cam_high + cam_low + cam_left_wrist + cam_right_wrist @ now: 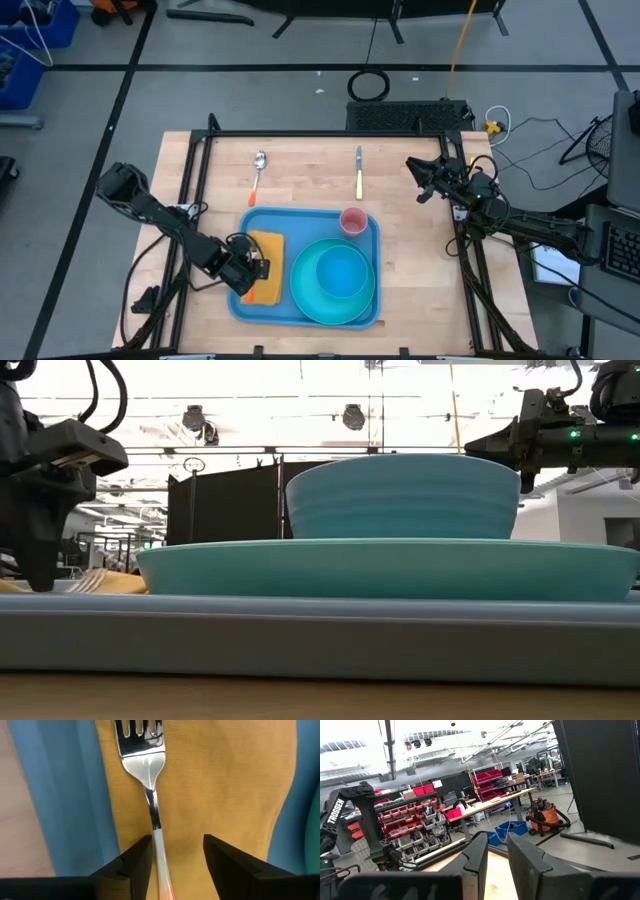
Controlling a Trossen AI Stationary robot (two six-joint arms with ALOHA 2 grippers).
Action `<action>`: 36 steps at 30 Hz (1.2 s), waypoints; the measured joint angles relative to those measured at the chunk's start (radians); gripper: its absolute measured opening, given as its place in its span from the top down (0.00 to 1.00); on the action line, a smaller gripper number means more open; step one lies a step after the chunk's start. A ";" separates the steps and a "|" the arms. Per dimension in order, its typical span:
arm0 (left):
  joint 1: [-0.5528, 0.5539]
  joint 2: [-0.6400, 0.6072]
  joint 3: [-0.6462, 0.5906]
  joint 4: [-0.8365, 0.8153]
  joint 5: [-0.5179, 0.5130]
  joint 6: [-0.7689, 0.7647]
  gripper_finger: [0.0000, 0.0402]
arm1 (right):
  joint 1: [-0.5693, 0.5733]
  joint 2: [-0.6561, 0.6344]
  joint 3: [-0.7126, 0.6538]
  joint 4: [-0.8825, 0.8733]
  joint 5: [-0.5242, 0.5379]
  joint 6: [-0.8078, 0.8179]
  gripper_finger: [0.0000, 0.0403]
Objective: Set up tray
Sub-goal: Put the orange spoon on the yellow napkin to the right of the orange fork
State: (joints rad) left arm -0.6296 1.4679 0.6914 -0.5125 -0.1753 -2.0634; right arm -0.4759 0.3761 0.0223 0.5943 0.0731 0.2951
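On the left, the left gripper [256, 270] hangs low over the blue tray [236, 303], its fingers [136, 865] parted with the handle of a fork [148, 780] right by the left finger and a gap only on its other side, so it grips nothing. The fork lies flat on a mustard-yellow napkin [268, 250] directly beneath this gripper, laid like a place setting. Just right of the gripper, on the same tray, a turquoise bowl [340, 272] sits inside a round turquoise plate [305, 300], and a small pink cup [353, 221] stands at the tray's far right corner. Beyond the tray, on the bare bench [300, 170], a spoon [258, 172] and a knife [359, 172] lie apart, probably waiting to be added. Far right, the right gripper [420, 180] waits well clear of the tray, raised, its fingers narrowly parted and empty.
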 joint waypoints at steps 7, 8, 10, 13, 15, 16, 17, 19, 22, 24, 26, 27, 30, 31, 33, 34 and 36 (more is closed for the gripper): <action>0.012 -0.056 0.000 -0.010 0.001 0.011 0.54 | 0.000 0.000 0.000 0.000 0.000 0.000 0.84; 0.014 -0.062 0.000 -0.014 0.005 0.012 0.54 | 0.000 0.000 0.000 0.000 0.000 0.000 0.84; 0.021 -0.074 0.000 -0.017 0.015 0.021 0.54 | 0.000 0.000 0.000 0.000 0.000 0.000 0.84; 0.025 -0.087 0.000 -0.034 0.028 0.038 0.54 | 0.000 0.000 0.000 0.000 0.000 0.000 0.84; 0.025 -0.102 0.000 -0.061 0.045 0.042 0.54 | 0.000 0.000 0.000 0.000 0.000 0.000 0.84; 0.025 -0.113 0.000 -0.082 0.049 0.042 0.54 | 0.000 0.000 0.000 0.000 0.000 0.000 0.84; 0.025 -0.126 0.000 -0.106 0.051 0.042 0.54 | 0.000 0.000 0.000 0.000 0.000 0.000 0.84; 0.032 -0.163 0.000 -0.171 0.040 0.043 0.54 | 0.000 0.000 0.000 0.000 0.000 0.000 0.84; 0.057 -0.240 0.000 -0.296 -0.037 0.044 0.54 | 0.000 0.000 0.000 0.000 0.000 0.000 0.84; 0.085 -0.298 0.000 -0.378 -0.112 0.049 0.54 | 0.000 0.000 0.000 0.000 0.000 0.000 0.84; 0.123 -0.359 0.000 -0.451 -0.187 0.049 0.54 | 0.000 0.000 0.000 0.000 0.000 0.000 0.84; 0.142 -0.388 0.000 -0.480 -0.221 0.049 0.54 | 0.000 0.000 0.000 0.000 0.000 0.000 0.84; 0.193 -0.463 0.000 -0.551 -0.282 0.091 0.54 | 0.000 0.000 0.000 0.000 0.000 0.004 0.84; 0.205 -0.484 0.000 -0.571 -0.298 0.096 0.54 | 0.000 0.000 0.000 0.000 0.000 0.006 0.84; 0.220 -0.511 0.000 -0.607 -0.349 0.083 0.54 | 0.000 0.000 0.000 0.000 0.000 0.006 0.84; 0.227 -0.519 0.000 -0.618 -0.388 0.076 0.54 | 0.000 0.000 0.000 0.000 0.000 0.003 0.84; 0.250 -0.528 0.000 -0.626 -0.483 0.075 0.54 | 0.000 0.000 0.000 0.000 0.000 -0.005 0.84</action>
State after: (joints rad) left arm -0.3794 0.9401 0.6910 -1.1380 -0.6581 -1.9888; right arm -0.4762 0.3760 0.0224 0.5941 0.0727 0.2903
